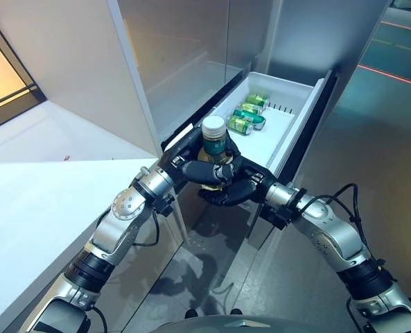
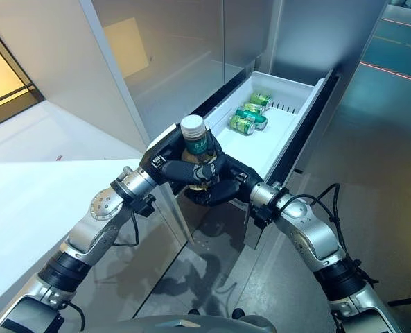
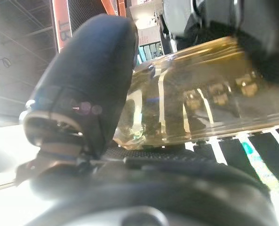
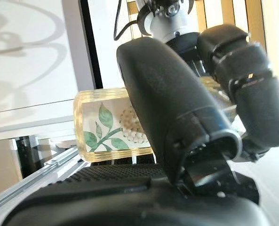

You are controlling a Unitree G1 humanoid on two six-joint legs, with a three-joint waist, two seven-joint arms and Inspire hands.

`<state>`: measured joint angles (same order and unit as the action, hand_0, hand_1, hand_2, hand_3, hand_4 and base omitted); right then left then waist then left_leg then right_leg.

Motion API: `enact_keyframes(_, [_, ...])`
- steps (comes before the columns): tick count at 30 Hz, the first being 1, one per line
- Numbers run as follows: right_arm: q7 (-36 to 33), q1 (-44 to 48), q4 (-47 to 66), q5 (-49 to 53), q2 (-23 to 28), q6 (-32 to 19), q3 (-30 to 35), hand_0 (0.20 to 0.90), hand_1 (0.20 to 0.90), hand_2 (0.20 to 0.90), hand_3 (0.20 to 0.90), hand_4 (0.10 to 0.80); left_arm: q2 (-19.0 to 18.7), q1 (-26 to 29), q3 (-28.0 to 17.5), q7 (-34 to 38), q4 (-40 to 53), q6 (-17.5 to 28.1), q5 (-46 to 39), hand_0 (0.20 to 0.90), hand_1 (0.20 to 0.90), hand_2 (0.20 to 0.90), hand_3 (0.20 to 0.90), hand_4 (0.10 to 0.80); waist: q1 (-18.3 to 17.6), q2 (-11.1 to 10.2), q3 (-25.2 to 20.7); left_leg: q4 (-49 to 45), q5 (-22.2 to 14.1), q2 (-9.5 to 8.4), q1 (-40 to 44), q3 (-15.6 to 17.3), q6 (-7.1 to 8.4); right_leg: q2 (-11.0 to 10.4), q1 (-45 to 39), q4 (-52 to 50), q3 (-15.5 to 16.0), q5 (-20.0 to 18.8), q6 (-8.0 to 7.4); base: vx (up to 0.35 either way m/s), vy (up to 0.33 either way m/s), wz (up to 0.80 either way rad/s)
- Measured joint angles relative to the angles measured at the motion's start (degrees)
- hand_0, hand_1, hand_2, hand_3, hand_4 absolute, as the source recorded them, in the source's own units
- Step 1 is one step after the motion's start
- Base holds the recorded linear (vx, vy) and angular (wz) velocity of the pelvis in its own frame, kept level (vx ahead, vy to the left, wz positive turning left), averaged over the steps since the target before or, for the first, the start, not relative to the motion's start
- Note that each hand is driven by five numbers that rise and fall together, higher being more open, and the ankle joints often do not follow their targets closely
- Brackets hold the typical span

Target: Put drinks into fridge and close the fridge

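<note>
Fridge [image 1: 191, 62] first, a tall silver-grey cabinet with its white pull-out drawer [image 1: 288, 132] standing open towards the robot, and beside it on the left the broad white bench [image 1: 39, 208] running along the lower left of both eye views. Inside the drawer, towards its far end, lie four green drink cans [image 1: 249, 114] on their sides, close together, near a row of small dark pegs on the drawer floor. Now to the action at the drawer's near corner: both dark hands meet there around one clear amber drink bottle with a pale cap and a green label [image 1: 214, 142], held upright just above the near end of the drawer, its cap poking up between the two hands. The left hand [image 1: 191, 156] comes in from the bench side with its fingers [image 1: 208, 170] curled behind the bottle and its thumb pressed against the glassy side, as the left wrist view shows up close. The right hand [image 2: 226, 184] cups the bottle from below and from the right, thumb and fingers still spread wide; in the right wrist view the green leaf print on the bottle's label shows past the thumb.
</note>
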<state>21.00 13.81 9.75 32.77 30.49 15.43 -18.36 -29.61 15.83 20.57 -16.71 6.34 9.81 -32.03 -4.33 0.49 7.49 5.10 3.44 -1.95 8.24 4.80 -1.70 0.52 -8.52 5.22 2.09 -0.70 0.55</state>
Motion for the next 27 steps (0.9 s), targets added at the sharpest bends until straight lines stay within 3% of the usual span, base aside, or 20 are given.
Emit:
enact_keyframes(5, [-1.3, 0.0, 0.7, -0.9, 0.4, -0.3, -0.6, 0.300, 0.300, 0.300, 0.200, 0.100, 0.6, 0.0, 0.2, -0.4, 0.0, -0.7, -3.3, 0.302, 0.302, 0.302, 0.203, 0.103, 0.0, -0.3, 0.2, 0.0, 0.0, -0.01, 0.0, 0.0, 0.00, 0.0, 0.0, 0.0, 0.0, 0.0, 0.02, 0.000, 0.000, 0.00])
enact_keyframes(9, [-2.6, 0.0, 1.2, -1.3, 0.4, -0.6, -0.7, 0.300, 0.300, 0.300, 0.200, 0.100, 1.2, 0.0, 0.0, -0.3, -0.1, -0.9, -4.7, 0.441, 0.441, 0.441, 0.365, 0.265, 0.0, -0.4, 0.2, 0.0, 0.0, -0.02, 0.0, 0.0, 0.00, 0.0, 0.0, 0.0, 0.0, 0.0, 0.02, 0.000, 0.000, 0.00])
enact_keyframes(10, [-2.9, 0.0, 1.3, -1.4, 0.6, -0.6, -0.7, 0.300, 0.300, 0.300, 0.200, 0.100, 1.4, 0.0, 0.0, -0.3, -0.1, -1.0, -5.0, 0.519, 0.519, 0.519, 0.455, 0.355, 0.0, -0.4, 0.2, 0.0, 0.0, -0.02, 0.0, 0.0, 0.00, 0.0, 0.0, 0.0, 0.0, 0.0, 0.02, 0.000, 0.000, 0.00])
enact_keyframes(11, [-3.0, 0.0, 1.3, -1.3, 0.7, -0.7, -0.7, 0.300, 0.300, 0.300, 0.200, 0.100, 1.6, 0.0, 0.0, -0.3, -0.1, -1.0, -5.1, 0.900, 0.900, 0.900, 0.900, 0.800, 0.0, -0.4, 0.3, 0.0, 0.0, -0.01, 0.0, 0.0, 0.00, 0.0, 0.0, 0.0, 0.0, 0.0, 0.02, 0.000, 0.000, 0.00])
enact_keyframes(20, [-7.0, 0.6, 1.7, -2.7, 1.7, -3.3, -0.7, 0.300, 0.300, 0.300, 0.200, 0.100, 5.6, 0.1, -0.5, 2.4, -0.1, 1.0, -7.0, 0.900, 0.900, 0.900, 0.900, 0.800, 0.2, -1.1, 0.6, 0.0, 0.0, -0.01, -0.1, -0.1, -0.01, 0.0, -0.1, 0.0, 0.1, -0.1, 0.03, 0.000, 0.000, 0.00])
enact_keyframes(23, [-10.7, 3.1, 1.8, -4.2, 2.2, -3.3, -0.6, 0.300, 0.300, 0.300, 0.200, 0.100, 6.0, 0.3, -0.6, 5.4, 0.2, 5.5, -2.0, 0.900, 0.900, 0.900, 0.900, 0.800, 0.2, -1.1, 0.7, 0.0, 0.0, -0.02, -0.3, -0.5, -0.01, 0.0, 0.0, 0.0, 0.3, -0.1, 0.03, 0.020, -0.005, 0.03])
enact_keyframes(27, [-15.6, 6.1, 1.7, -8.0, 3.8, -3.3, 0.9, 0.300, 0.300, 0.300, 0.200, 0.100, 6.0, 0.4, -1.6, 8.6, 2.2, 8.0, 3.4, 0.900, 0.900, 0.900, 0.900, 0.800, 1.1, -1.1, 0.7, 0.0, 0.0, -0.06, -0.6, -1.3, -0.01, 0.0, 0.0, 0.0, 1.0, 0.0, 0.05, 0.026, -0.008, 0.09])
